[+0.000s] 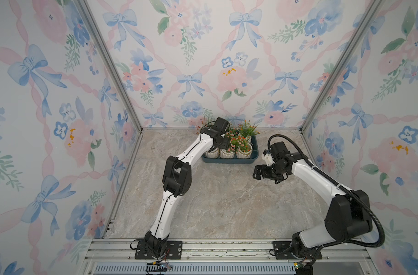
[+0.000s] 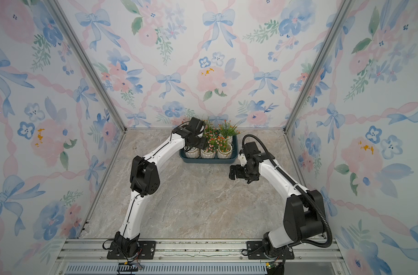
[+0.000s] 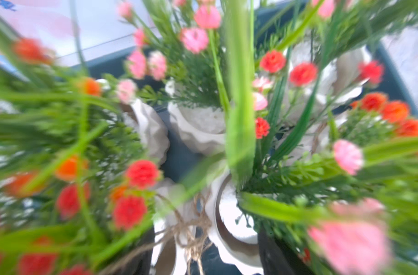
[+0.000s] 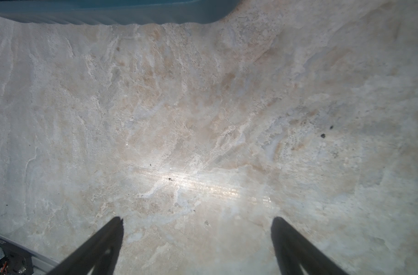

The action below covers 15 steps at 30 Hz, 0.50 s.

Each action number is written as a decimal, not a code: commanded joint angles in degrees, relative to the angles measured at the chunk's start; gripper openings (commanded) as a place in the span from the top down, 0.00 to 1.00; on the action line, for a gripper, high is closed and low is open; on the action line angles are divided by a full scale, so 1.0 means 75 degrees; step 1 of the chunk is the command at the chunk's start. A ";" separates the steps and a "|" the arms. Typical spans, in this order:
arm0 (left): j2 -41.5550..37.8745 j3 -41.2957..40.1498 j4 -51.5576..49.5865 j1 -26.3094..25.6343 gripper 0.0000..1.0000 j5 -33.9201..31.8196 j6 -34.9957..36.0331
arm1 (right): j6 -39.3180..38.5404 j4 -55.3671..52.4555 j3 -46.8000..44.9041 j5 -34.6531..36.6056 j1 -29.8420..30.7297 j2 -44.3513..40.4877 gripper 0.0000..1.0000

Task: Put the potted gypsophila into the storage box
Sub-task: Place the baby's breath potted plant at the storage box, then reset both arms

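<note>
Marbled tabletop (image 1: 215, 202), storage box (image 1: 229, 162) near its back

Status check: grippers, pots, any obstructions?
Left gripper above the left pots in the storage box, jaws opening among the flowers, holding nothing. Right gripper open over the table. Potted gypsophila in box; left arm hides back-left corner.

The storage box (image 1: 229, 162), a shallow dark teal tray with rounded corners and a flared rim, lies flat near the middle of the frame in both top views (image 2: 208, 162). The potted gypsophila (image 1: 227, 154) stand upright inside it, packed side by side: 3 white ribbed pots along its lower edge, more behind them, partly hidden. Their green grassy sprigs carry small pink, red and orange blossoms
</note>
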 commanded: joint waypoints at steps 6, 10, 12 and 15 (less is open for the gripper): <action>-0.1458 -0.0155 -0.0061 0.0111 0.19 -0.0111 -0.0119 | -0.0001 -0.0492 0.0368 0.0256 0.0185 0.0084 0.02; -0.2172 -0.0451 -0.0046 0.0127 0.18 -0.0180 -0.0131 | 0.0053 -0.0603 0.0534 0.0365 0.0347 0.0100 0.02; -0.2550 -0.0645 -0.0050 0.0121 0.17 -0.0225 -0.0131 | 0.0068 -0.0671 0.0643 0.0437 0.0432 0.0126 0.02; -0.3148 -0.1010 -0.0043 0.0146 0.17 -0.0407 -0.0141 | 0.0113 -0.0748 0.0768 0.0550 0.0583 0.0148 0.02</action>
